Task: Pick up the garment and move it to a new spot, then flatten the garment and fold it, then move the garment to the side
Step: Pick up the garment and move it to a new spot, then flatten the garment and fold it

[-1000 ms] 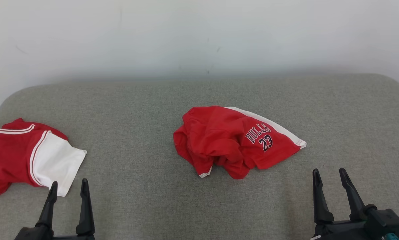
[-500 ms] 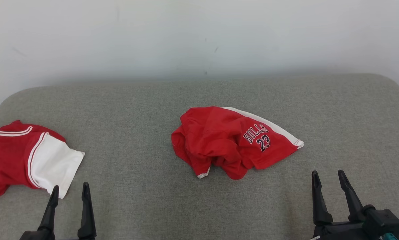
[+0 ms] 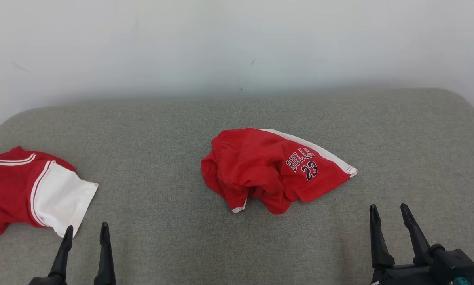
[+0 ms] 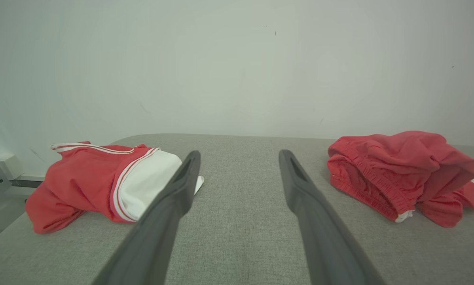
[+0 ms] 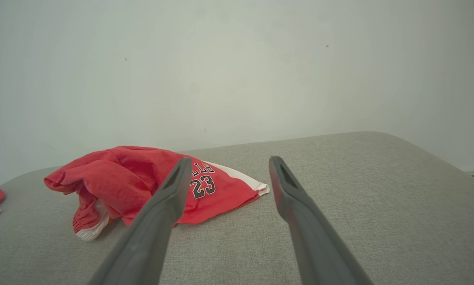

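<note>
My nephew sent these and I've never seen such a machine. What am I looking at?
It's a two-armed robot photographed by its own cameras. The head view looks down from its head; the dark prongs at the bottom corners are the left jaws' fingers and the right jaws' fingers. The other two pictures come from cameras on each wrist, looking along those prongs. On the grey padded surface lie crumpled red shorts marked BULLS 23 and, at the left, another red-and-white garment. Both jaws stand open, holding nothing.

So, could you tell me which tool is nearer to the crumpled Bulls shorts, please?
Right. The right tool sits below-right of the shorts; the left tool is far to their lower left.
</note>
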Tool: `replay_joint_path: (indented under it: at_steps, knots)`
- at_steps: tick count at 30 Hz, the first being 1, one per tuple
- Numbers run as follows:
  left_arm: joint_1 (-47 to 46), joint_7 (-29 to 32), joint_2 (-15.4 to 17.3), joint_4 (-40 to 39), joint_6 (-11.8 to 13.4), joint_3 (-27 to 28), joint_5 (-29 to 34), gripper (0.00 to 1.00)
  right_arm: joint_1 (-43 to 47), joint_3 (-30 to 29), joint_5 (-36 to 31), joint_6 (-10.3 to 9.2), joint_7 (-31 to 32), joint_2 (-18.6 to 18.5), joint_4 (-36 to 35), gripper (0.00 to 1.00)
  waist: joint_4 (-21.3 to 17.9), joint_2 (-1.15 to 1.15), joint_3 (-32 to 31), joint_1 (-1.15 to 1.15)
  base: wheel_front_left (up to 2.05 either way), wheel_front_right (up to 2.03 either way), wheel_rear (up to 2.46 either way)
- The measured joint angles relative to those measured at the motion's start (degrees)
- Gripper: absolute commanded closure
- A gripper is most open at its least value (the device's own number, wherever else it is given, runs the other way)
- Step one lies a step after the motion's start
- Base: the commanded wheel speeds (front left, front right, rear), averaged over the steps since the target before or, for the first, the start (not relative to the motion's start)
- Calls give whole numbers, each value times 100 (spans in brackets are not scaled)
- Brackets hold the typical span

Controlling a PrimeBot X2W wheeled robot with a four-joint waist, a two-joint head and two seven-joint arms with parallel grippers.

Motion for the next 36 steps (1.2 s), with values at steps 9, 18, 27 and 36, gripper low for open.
replay_joint_path:
  at_steps: [9, 18, 27, 36]
  knots:
    - [2, 0, -31, 73, -108, 14, 12, 0, 8, -3, -1, 0, 0, 0, 16, 0, 2, 0, -27, 0, 0, 0, 0]
    - [9, 0, -19, 121, -193, 5, 25, 0, 21, 2, -1, 0, 0, 0, 35, 0, -1, 0, -59, 0, 0, 0, 0]
    - [22, 0, -4, 152, -247, 1, -1, 0, 22, 1, -2, 0, 0, 0, 42, 0, -10, 0, -89, 0, 0, 0, 0]
    - [26, 0, -5, 222, -256, -10, -23, 0, 21, 31, -3, 0, 0, 0, 49, 0, -38, 0, -125, 0, 0, 0, 0]
